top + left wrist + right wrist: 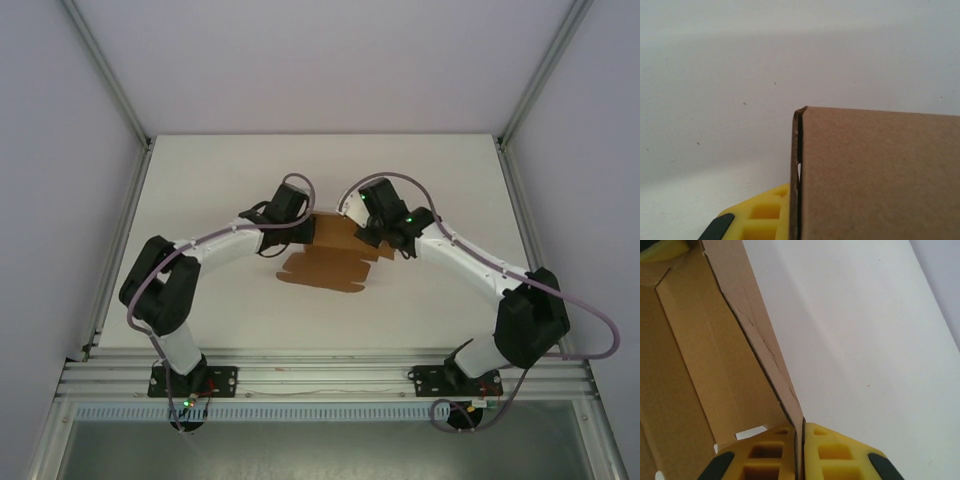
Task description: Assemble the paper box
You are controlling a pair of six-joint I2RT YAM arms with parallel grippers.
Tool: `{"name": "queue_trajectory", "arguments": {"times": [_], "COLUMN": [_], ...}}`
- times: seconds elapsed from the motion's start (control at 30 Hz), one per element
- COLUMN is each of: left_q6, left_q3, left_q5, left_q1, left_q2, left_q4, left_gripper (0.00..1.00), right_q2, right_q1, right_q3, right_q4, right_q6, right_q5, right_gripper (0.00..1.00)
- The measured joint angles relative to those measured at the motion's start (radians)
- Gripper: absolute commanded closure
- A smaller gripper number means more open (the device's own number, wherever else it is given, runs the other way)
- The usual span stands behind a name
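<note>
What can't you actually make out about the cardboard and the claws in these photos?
Top view: the paper box's far edge, under the left gripper and right gripper.
Left wrist view: the left gripper's second finger, behind the cardboard.
Right wrist view: the box's overall shape, cut off at the left and top edges.

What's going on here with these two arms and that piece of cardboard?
Two robot arms are putting together a paper box in the middle of the white table. It isn't a box yet: much of the brown sheet is folded up into a body with walls, with a flap still open at the front. The left gripper is shut on the left end of that folded part, and the right gripper is clamped on a flap at the right end.
</note>
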Motion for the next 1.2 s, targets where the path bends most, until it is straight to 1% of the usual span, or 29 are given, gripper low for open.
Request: {"name": "queue_trajectory", "arguments": {"times": [0.1, 0.23, 0.27, 0.3, 0.33, 0.43, 0.53, 0.7, 0.73, 0.77, 0.87, 0.9, 0.93, 1.0, 1.07, 1.2], "left_q6": [-0.038, -0.067, -0.069, -0.069, -0.069, -0.072, -0.084, -0.109, -0.114, -0.117, -0.121, -0.121, -0.121, -0.121, -0.120, -0.112], "left_q3": [0.015, 0.027, 0.034, 0.041, 0.045, 0.048, 0.048, 0.048, 0.048, 0.048, 0.048, 0.048, 0.048, 0.048, 0.048, 0.039], "left_q5": [-0.005, -0.002, -0.002, -0.003, -0.003, -0.003, -0.003, -0.003, -0.003, -0.003, -0.003, -0.003, -0.003, -0.004, -0.004, -0.004], "left_q1": [0.001, 0.001, 0.001, 0.001, 0.001, 0.001, 0.001, 0.001, 0.001, 0.001, 0.001, 0.001, 0.000, -0.001, -0.001, -0.001], "left_q2": [0.023, 0.042, 0.046, 0.051, 0.053, 0.055, 0.055, 0.055, 0.055, 0.055, 0.055, 0.055, 0.055, 0.055, 0.055, 0.045], "left_q4": [-0.003, -0.011, -0.014, -0.015, -0.015, -0.014, -0.014, -0.008, -0.007, -0.007, -0.007, -0.007, -0.007, -0.006, -0.003, 0.028], "left_gripper": [1.00, 1.00, 1.00, 1.00, 1.00, 1.00, 1.00, 1.00, 1.00, 1.00, 1.00, 1.00, 1.00, 1.00, 1.00, 1.00], "right_q2": [0.017, 0.064, 0.077, 0.089, 0.097, 0.108, 0.108, 0.108, 0.108, 0.107, 0.086, 0.067, 0.044, -0.010, -0.084, -0.250], "right_q1": [0.026, 0.054, 0.056, 0.058, 0.058, 0.060, 0.063, 0.063, 0.064, 0.064, 0.068, 0.071, 0.071, 0.073, 0.074, 0.073], "right_q3": [-0.019, -0.036, -0.036, -0.036, -0.036, -0.036, -0.035, -0.035, -0.035, -0.037, -0.076, -0.102, -0.127, -0.169, -0.208, -0.264], "right_q4": [0.070, 0.174, 0.192, 0.207, 0.219, 0.225, 0.222, 0.224, 0.226, 0.231, 0.284, 0.298, 0.309, 0.320, 0.330, 0.327], "right_q6": [0.033, 0.052, 0.049, 0.043, 0.040, 0.031, 0.060, 0.251, 0.294, 0.337, 0.459, 0.494, 0.522, 0.577, 0.617, 0.683], "right_q5": [0.084, 0.239, 0.272, 0.302, 0.322, 0.341, 0.335, 0.316, 0.313, 0.311, 0.296, 0.282, 0.266, 0.237, 0.213, 0.223], "right_gripper": [0.86, 0.76, 0.76, 0.80, 0.81, 0.84, 0.85, 0.85, 0.83, 0.77, 0.68, 0.63, 0.57, 0.41, 0.27, 0.10]}}
